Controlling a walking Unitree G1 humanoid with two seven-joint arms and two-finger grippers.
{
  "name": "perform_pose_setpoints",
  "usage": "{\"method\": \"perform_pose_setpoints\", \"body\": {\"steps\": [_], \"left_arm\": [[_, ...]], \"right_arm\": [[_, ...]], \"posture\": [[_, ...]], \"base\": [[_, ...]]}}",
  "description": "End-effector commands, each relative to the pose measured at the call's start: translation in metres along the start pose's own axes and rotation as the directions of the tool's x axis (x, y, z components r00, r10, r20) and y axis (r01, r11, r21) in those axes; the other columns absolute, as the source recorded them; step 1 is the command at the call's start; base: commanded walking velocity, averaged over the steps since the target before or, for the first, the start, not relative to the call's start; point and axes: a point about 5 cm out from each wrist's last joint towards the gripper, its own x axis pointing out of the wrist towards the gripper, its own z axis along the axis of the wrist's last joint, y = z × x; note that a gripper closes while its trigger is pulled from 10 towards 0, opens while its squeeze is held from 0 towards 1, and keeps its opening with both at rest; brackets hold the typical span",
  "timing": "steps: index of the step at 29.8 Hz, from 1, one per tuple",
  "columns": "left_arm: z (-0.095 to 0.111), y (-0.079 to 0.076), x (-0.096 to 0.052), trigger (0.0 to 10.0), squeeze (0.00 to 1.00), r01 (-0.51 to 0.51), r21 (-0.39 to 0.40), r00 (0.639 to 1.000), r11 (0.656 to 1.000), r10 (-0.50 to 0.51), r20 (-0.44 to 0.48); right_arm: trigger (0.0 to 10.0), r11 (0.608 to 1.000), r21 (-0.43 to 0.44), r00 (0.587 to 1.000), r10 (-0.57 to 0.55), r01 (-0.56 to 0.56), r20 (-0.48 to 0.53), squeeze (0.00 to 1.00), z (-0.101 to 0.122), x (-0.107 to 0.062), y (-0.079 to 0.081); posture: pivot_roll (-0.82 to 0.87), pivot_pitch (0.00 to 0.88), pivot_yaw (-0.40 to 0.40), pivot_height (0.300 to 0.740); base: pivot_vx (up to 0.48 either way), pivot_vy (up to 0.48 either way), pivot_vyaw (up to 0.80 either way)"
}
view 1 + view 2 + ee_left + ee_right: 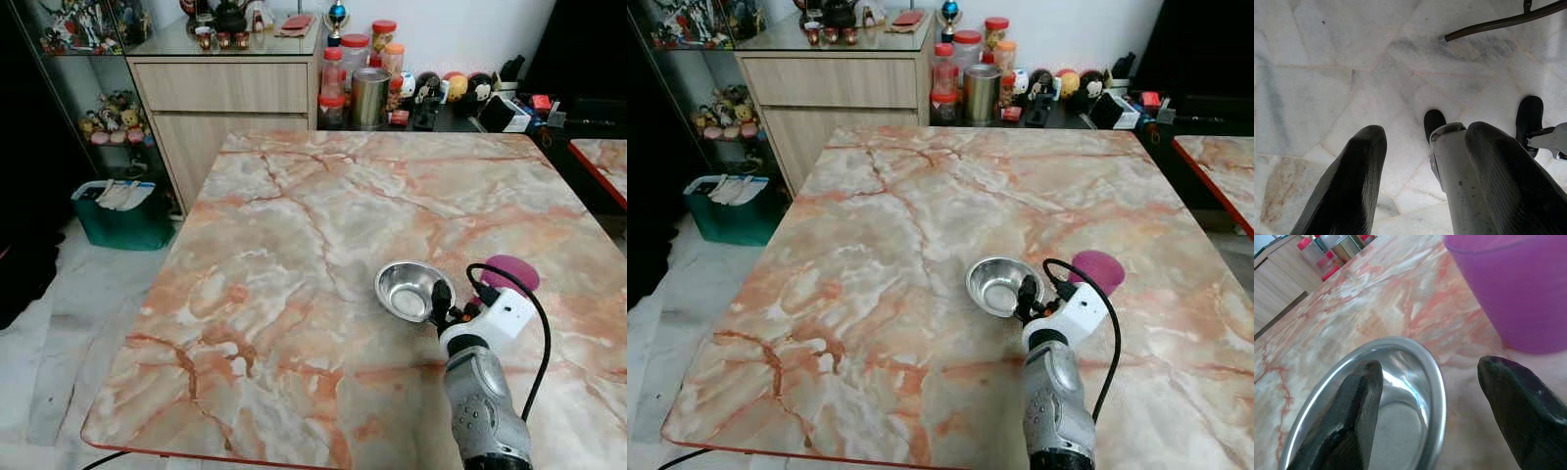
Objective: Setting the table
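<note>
A steel bowl (413,290) sits empty on the pink-veined marble surface (294,255), toward its right near side, with a purple cup (510,273) just beside it on the right. The right claw (440,305) hovers low at the bowl's near rim, fingers apart: in the wrist view one finger (1354,416) lies over the bowl and the other outside the rim. The left claw (1422,181) hangs over the pale marble floor (1327,73), its fingers apart too.
</note>
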Motion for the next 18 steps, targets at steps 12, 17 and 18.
{"method": "perform_pose_setpoints", "body": {"steps": [12,17,18], "left_arm": [[-0.0021,-0.0015,0.0001,10.0,0.0,0.003,0.006,1.0,1.0,-0.003,-0.02],[-0.0032,-0.0022,-0.0001,10.0,0.0,0.014,0.004,1.0,1.0,-0.014,-0.024],[-0.0034,-0.0024,-0.0002,10.0,0.0,0.015,0.005,1.0,1.0,-0.015,-0.025]], "right_arm": [[10.0,0.998,-0.057,1.0,0.014,-0.014,-0.007,0.0,0.0032,0.0071,0.0153],[10.0,0.999,-0.049,1.0,0.003,-0.002,0.015,0.0,0.0049,0.0062,0.014],[10.0,0.999,-0.05,1.0,0.003,-0.002,0.015,0.0,0.0048,0.0062,0.014]], "posture": [[0.0,0.0,-0.007,0.736],[0.0,0.0,-0.007,0.736],[0.0,0.0,-0.007,0.736]], "base": [[0.0,0.0,0.0],[0.0,0.0,0.0],[0.0,0.0,0.0]]}}
